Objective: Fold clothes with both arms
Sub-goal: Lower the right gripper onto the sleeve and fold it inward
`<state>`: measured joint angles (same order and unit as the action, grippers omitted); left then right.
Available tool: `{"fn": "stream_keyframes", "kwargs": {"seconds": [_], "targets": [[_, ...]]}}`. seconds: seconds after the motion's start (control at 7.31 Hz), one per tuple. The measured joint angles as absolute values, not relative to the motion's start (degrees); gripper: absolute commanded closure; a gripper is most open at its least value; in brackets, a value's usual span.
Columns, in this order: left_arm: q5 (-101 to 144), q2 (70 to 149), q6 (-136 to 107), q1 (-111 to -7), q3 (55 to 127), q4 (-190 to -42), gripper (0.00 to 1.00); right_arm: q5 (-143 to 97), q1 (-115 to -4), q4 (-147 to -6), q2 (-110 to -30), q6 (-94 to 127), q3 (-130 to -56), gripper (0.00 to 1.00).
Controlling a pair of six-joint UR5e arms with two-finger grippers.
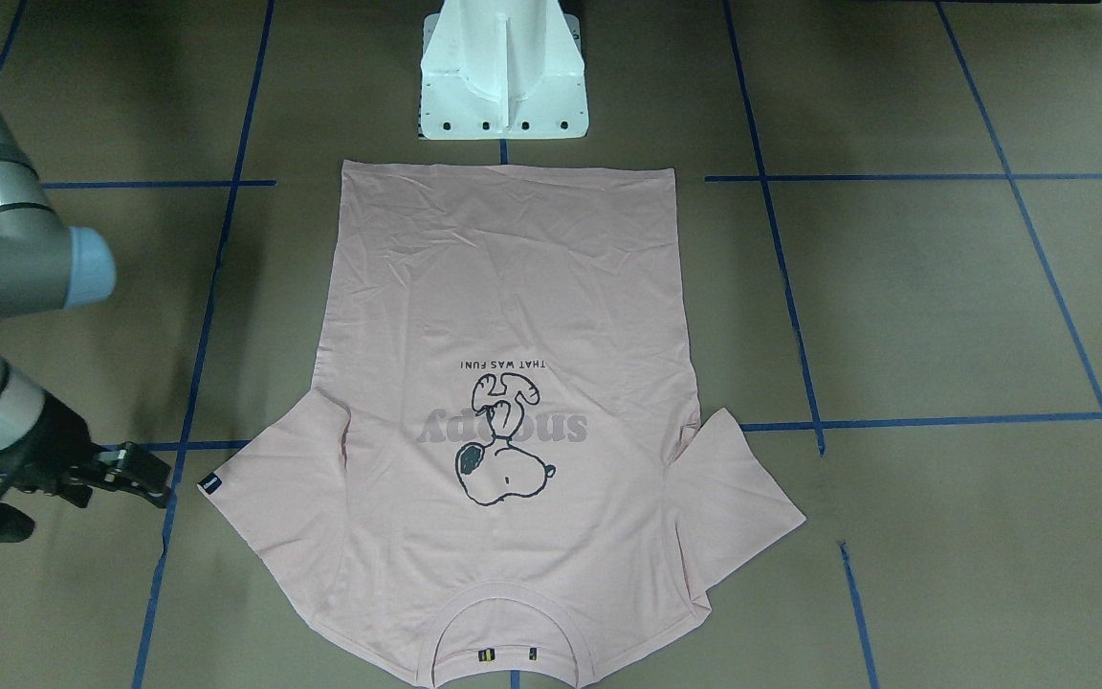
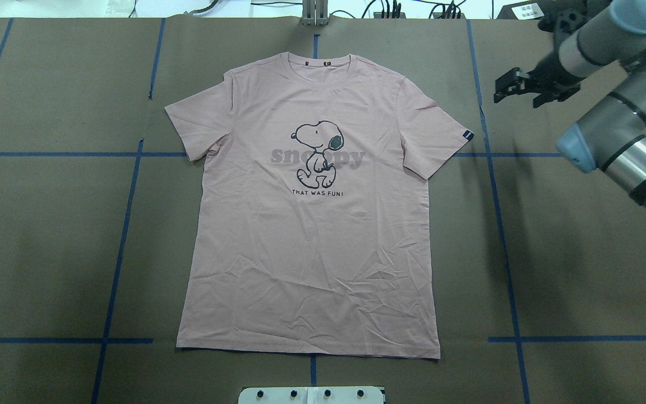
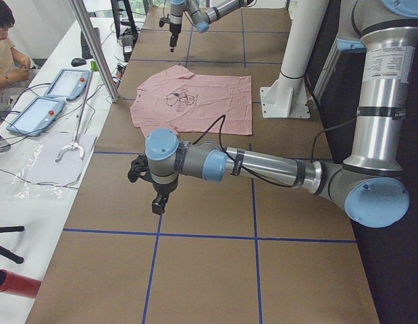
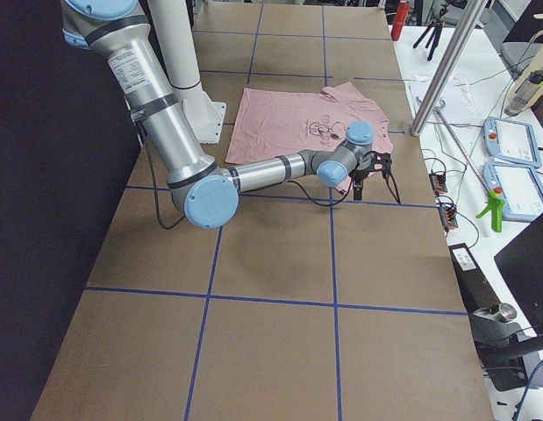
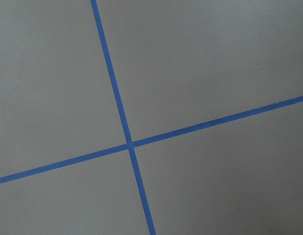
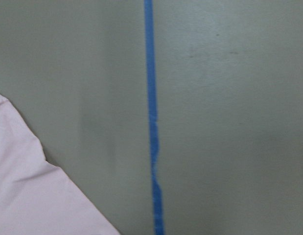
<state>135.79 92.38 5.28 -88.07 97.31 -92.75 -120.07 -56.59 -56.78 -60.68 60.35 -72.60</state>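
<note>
The pale pink T-shirt (image 1: 513, 287) (image 2: 312, 252) (image 3: 202, 101) (image 4: 289, 118) lies flat and print-up on the brown table, collar away from the robot. My right gripper (image 1: 144, 476) (image 2: 503, 88) (image 4: 359, 186) hovers open and empty just off the sleeve that carries the small black tag (image 2: 467, 134), not touching it. In the right wrist view only that sleeve's corner (image 6: 34, 196) shows. My left gripper (image 3: 158, 201) hangs over bare table well to the shirt's left. It appears only in the exterior left view, so I cannot tell whether it is open or shut.
The white pedestal base (image 1: 503, 77) (image 2: 312, 395) stands at the shirt's hem. Blue tape lines (image 5: 129, 144) grid the table. A person (image 3: 3, 40) sits at a side bench with tablets (image 3: 33, 115), behind a metal pole (image 3: 94, 47).
</note>
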Motion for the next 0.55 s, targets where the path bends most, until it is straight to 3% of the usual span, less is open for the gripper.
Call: {"fn": "stream_keyframes", "kwargs": {"seconds": [0.55], "targets": [[135.79,92.31,5.25,-88.07,97.51,-92.74,0.0,-114.44,-51.9,-56.0,-58.33,69.69,-69.25,0.27]]}}
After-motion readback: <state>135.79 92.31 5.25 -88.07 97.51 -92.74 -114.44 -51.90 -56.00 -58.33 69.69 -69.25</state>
